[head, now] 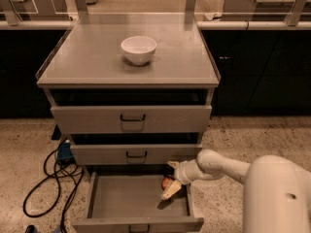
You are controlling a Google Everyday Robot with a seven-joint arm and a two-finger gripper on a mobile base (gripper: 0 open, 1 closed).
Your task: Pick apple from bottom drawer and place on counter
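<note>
Small round red-orange apple (165, 182) sits in wide grey metal bottom drawer (126, 198), back right corner. White robot gripper (171, 179) right at apple, spread wide, one finger each side; touching or not, can't tell. Flat grey counter (97, 57) up top w/ white round bowl (138, 49).

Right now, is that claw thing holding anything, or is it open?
Gripper: jaws open, at the apple in the bottom drawer, holding nothing.

A white bowl (139, 49) sits on the grey surface (87, 69), and the apple (166, 182) lies in the bottom drawer (126, 200) near a back corner, the claw (171, 179) at it.
</note>
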